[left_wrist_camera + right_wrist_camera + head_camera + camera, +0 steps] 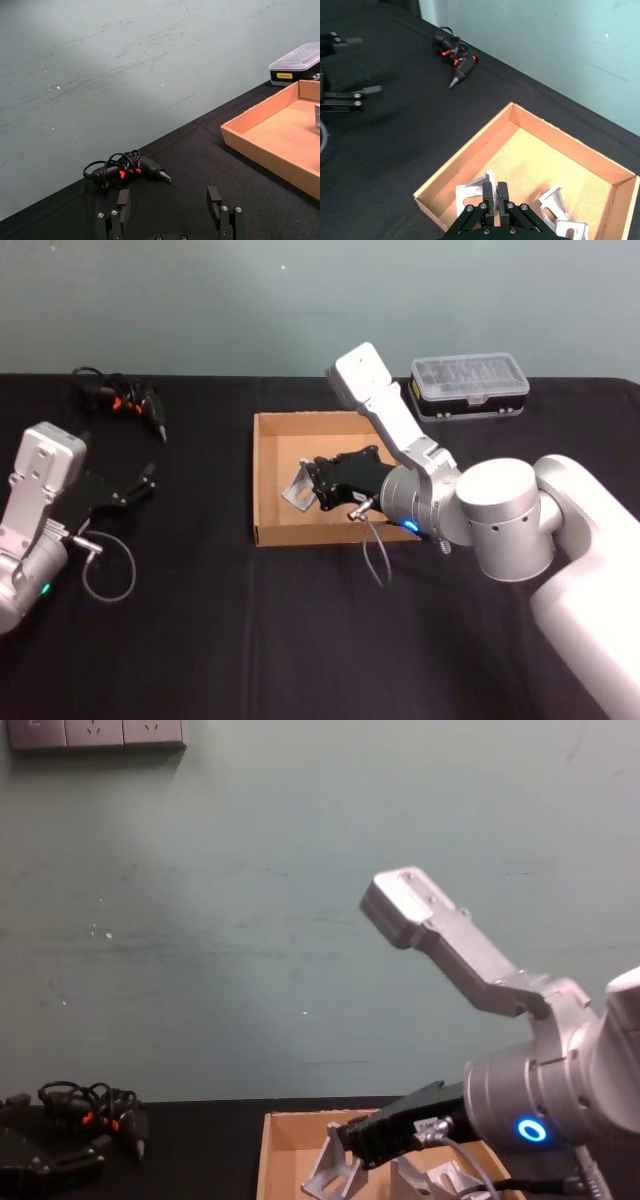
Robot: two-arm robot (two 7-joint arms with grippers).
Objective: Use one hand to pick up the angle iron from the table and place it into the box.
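My right gripper (312,484) reaches in over the tan cardboard box (268,480) on the black table (200,640). It is shut on a silver angle iron (297,488), held tilted just above the box floor near the front left corner. In the right wrist view the fingers (489,192) pinch the angle iron (471,190) by one flange inside the box (470,150). Two more angle irons (553,202) lie on the box floor. The chest view shows the gripper (345,1135) with the held piece (335,1170). My left gripper (169,200) rests open, parked at the table's left.
A black power tool with a coiled cable (125,400) lies at the back left of the table. Behind the box to the right stands a small black case with a clear lid (468,385). A loose grey cable (110,565) loops beside the left arm.
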